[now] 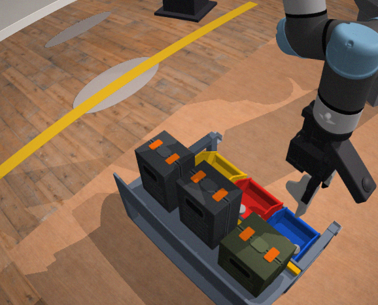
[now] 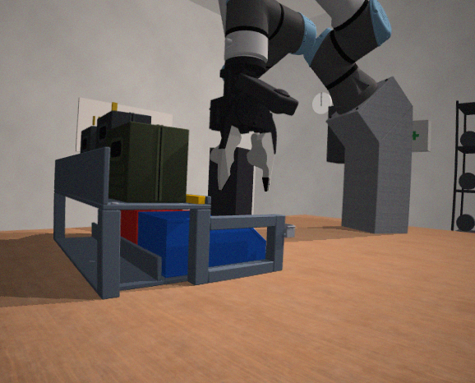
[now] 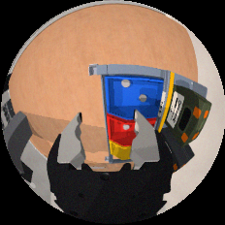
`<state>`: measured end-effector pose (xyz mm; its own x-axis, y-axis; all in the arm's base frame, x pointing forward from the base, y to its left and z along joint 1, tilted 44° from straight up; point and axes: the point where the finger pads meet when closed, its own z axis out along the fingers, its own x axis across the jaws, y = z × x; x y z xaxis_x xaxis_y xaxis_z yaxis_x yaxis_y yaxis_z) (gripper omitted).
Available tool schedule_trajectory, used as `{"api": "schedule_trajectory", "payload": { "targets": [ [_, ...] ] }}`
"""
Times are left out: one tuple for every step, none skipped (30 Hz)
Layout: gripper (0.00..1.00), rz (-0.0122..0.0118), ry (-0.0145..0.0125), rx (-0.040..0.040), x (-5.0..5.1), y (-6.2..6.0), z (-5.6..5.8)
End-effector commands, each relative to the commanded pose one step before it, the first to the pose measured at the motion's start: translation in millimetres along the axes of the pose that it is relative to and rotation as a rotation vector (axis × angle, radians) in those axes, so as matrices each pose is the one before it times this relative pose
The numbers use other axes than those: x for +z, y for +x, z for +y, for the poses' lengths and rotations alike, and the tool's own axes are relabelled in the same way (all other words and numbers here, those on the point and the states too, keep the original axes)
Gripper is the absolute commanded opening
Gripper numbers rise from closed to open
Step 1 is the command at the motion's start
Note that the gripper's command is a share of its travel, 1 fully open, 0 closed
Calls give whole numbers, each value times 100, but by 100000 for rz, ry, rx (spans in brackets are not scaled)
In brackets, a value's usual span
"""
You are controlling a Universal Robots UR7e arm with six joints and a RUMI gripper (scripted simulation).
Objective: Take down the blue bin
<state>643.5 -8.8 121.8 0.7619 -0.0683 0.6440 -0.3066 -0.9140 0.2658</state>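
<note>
The blue open bin [image 1: 289,229] [image 2: 234,246] [image 3: 123,99] stands upright in the lower level of the grey shelf [image 1: 163,251] [image 2: 108,255] [image 3: 131,70], at the end beside the side frame. Two round grey parts [image 3: 126,83] show inside it in the wrist view; one is partly visible in the top view. My gripper [image 2: 243,189] [image 3: 107,112] is open and empty, pointing down. It hangs above the shelf's open front and touches nothing. In the wrist view one finger overlaps the red bin and the other is over the table [image 2: 311,312].
A red bin [image 1: 256,196] stands next to the blue one, with a yellow bin [image 1: 227,165] beyond. On the top shelf stand a green case [image 1: 258,258] [image 2: 147,164] and two dark cases [image 1: 208,209]. A side rail [image 1: 314,251] [image 2: 246,222] borders the blue bin.
</note>
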Motion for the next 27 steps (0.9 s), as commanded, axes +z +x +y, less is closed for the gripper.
{"api": "schedule_trajectory", "payload": {
  "targets": [
    [58, 131, 33, 14, 323, 48, -12],
    [58, 0, 0, 0, 114, -1, 0],
    [58, 0, 0, 0, 124, -1, 0],
    [58, 0, 0, 0, 135, -2, 0],
    [58, 0, 0, 0, 144, -1, 0],
    [58, 0, 0, 0, 154, -1, 0],
    [58, 0, 0, 0, 163, -2, 1],
    [58, 0, 0, 0, 171, -1, 0],
    [58, 0, 0, 0, 0, 0, 0],
    [58, 0, 0, 0, 0, 0, 0],
    [58, 0, 0, 0, 179, -2, 0],
    [58, 0, 0, 0, 186, -2, 1],
    [58, 0, 0, 0, 192, -1, 0],
    [58, 0, 0, 0, 198, -2, 1],
    [58, 0, 0, 0, 202, -2, 0],
    [58, 0, 0, 0, 206, -2, 0],
    [58, 0, 0, 0, 209, -2, 1],
    [58, 0, 0, 0, 211, -1, 0],
    [58, 0, 0, 0, 212, -2, 1],
    [58, 0, 0, 0, 212, -1, 0],
    [58, 0, 0, 0, 211, -2, 1],
    [58, 0, 0, 0, 209, -2, 0],
    [58, 0, 0, 0, 207, -2, 0],
    [58, 0, 0, 0, 203, -2, 1],
    [58, 0, 0, 0, 199, -1, 0],
    [58, 0, 0, 0, 0, 0, 0],
    [58, 0, 0, 0, 0, 0, 0]
  ]
}}
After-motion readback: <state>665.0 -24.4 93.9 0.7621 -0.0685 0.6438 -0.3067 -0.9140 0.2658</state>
